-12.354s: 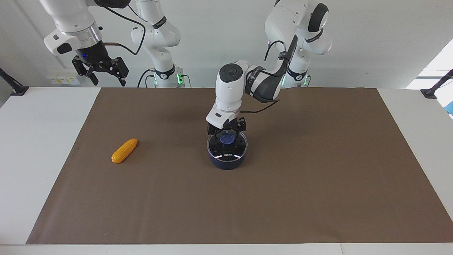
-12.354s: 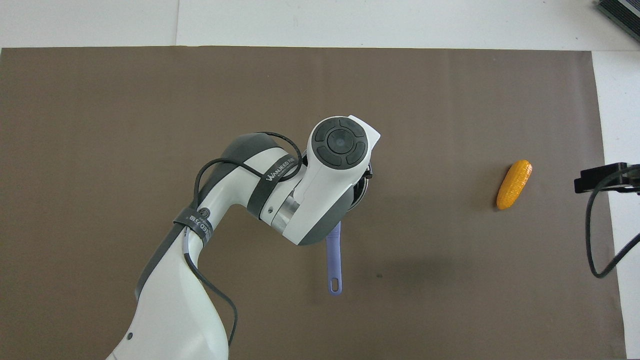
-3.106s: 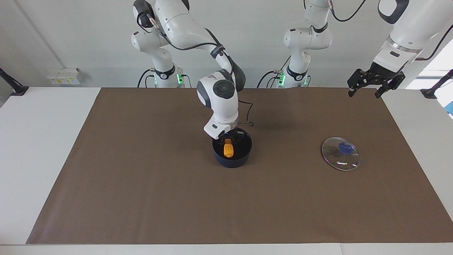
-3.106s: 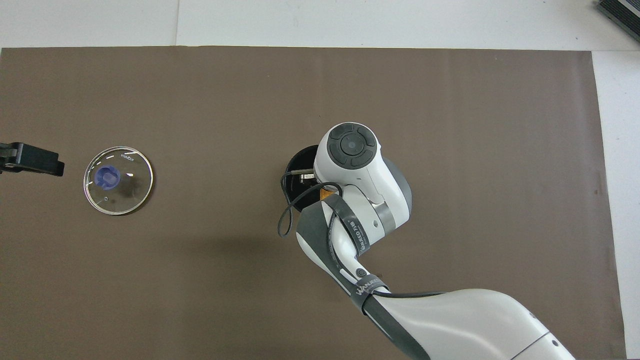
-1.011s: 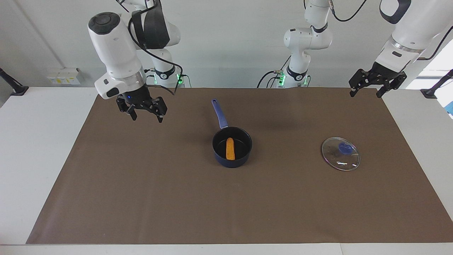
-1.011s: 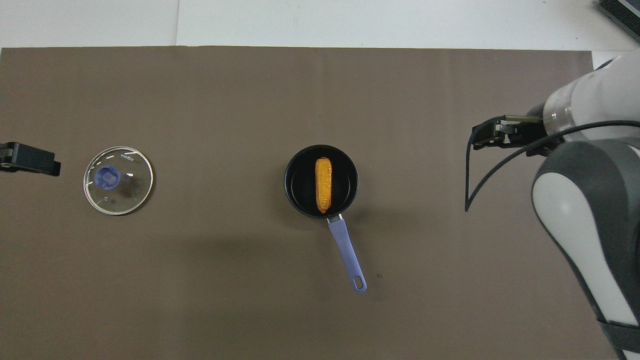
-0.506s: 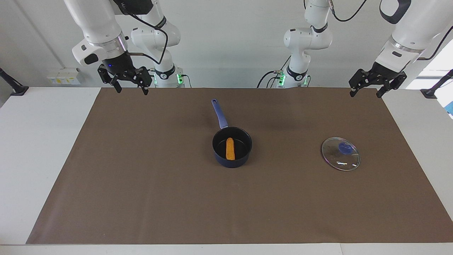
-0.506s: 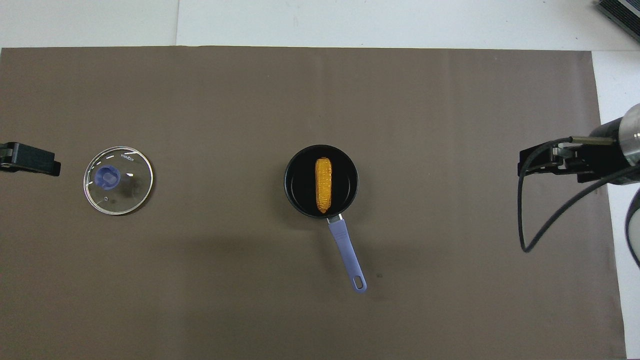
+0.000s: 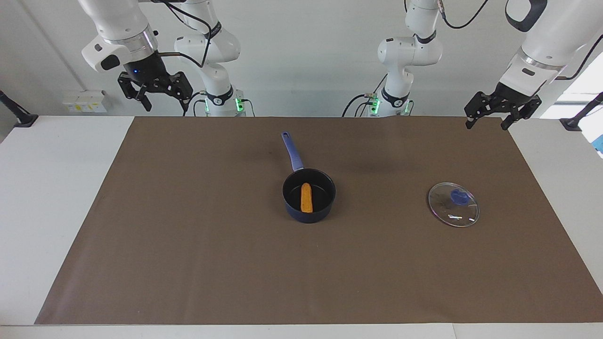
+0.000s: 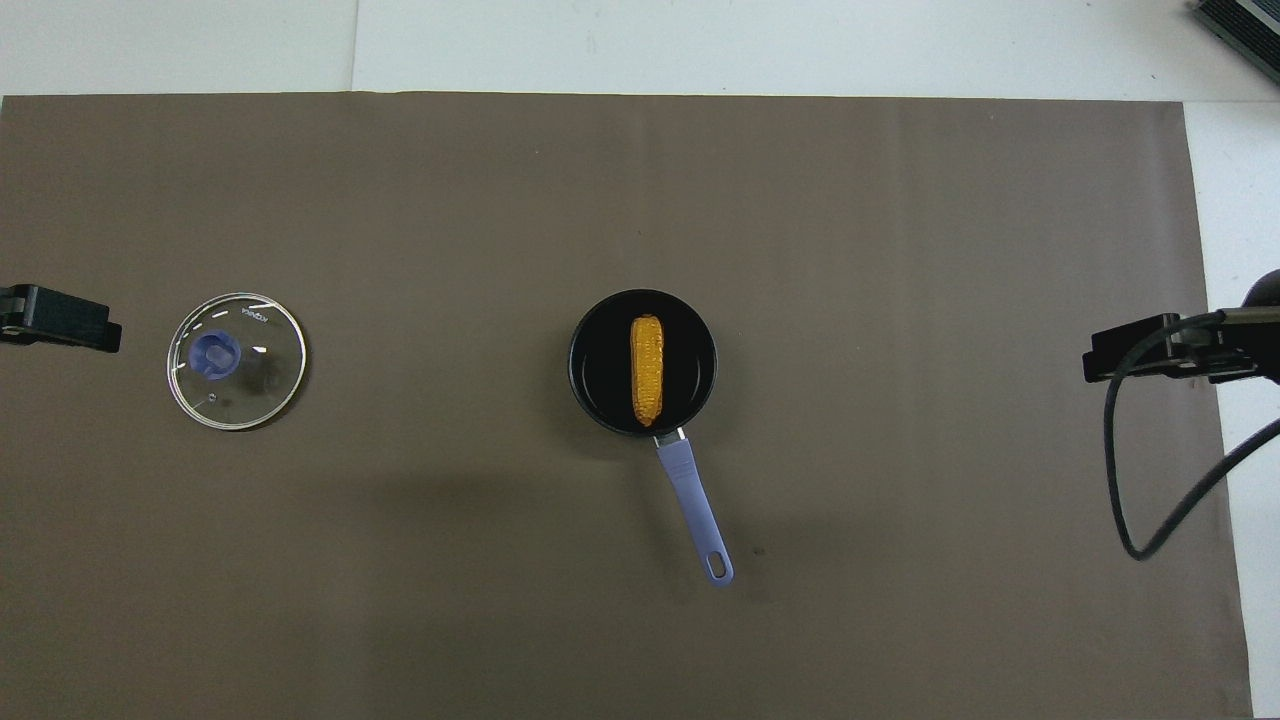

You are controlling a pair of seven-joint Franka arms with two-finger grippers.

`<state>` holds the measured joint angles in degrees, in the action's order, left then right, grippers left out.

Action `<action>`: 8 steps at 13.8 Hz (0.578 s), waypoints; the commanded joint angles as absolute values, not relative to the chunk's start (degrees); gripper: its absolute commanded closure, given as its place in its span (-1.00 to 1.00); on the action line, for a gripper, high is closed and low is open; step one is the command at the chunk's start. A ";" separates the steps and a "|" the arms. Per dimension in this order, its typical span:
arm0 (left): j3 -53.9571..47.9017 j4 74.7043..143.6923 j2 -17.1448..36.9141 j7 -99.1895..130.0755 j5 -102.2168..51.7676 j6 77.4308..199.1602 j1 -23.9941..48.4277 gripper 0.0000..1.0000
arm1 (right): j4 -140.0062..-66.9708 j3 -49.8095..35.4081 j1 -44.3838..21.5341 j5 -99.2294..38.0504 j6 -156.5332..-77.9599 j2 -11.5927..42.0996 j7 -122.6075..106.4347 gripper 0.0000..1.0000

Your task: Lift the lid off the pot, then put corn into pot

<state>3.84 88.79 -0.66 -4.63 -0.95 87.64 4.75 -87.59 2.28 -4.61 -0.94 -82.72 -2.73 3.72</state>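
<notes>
The dark blue pot [image 9: 309, 217] [image 10: 580, 360] stands uncovered at the middle of the brown mat, its long handle [image 9: 292, 150] pointing toward the robots. The yellow corn [image 9: 306, 197] [image 10: 647, 368] lies inside it on the black bottom. The glass lid [image 9: 453, 205] [image 10: 237, 360], blue knob up, rests flat on the mat toward the left arm's end. My right gripper [image 9: 165, 108] [image 10: 1150, 360] hangs open and empty, high over the mat's edge at the right arm's end. My left gripper [image 9: 486, 125] [image 10: 60, 318] waits open and empty over the mat's edge beside the lid.
The brown mat [image 9: 188, 263] covers most of the white table [image 9: 47, 197]. A black cable [image 10: 1130, 500] loops down from the right wrist. Clamp mounts [image 9: 19, 117] sit at the table's corners near the robots.
My right gripper has shifted slightly inward over the mat, at about the same height. The pot has barely moved, but the corn has gone from the mat into it, the lid has come off it onto the mat, and the left arm has risen and moved away from it.
</notes>
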 commanded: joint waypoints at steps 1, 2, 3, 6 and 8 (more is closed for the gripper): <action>3.60 88.42 -0.79 -4.83 -0.26 86.57 4.39 -1.00 | -89.03 2.29 -3.43 -2.20 -83.50 -3.69 0.44 -1.00; 3.60 88.42 -0.79 -4.83 -0.26 86.57 4.39 -1.00 | -89.03 2.29 -3.34 -2.28 -83.58 -3.60 0.44 -1.00; 3.60 88.42 -0.79 -4.83 -0.26 86.57 4.39 -1.00 | -88.95 2.29 -3.34 -2.20 -83.58 -3.60 0.35 -1.00; 3.60 88.42 -0.79 -4.83 -0.26 86.57 4.39 -1.00 | -88.86 2.55 -3.16 -0.88 -83.58 -3.43 -1.57 -1.00; 3.60 88.42 -0.79 -4.83 -0.26 86.66 4.39 -1.00 | -88.86 3.86 -2.03 -1.14 -83.50 -3.34 -4.91 -1.00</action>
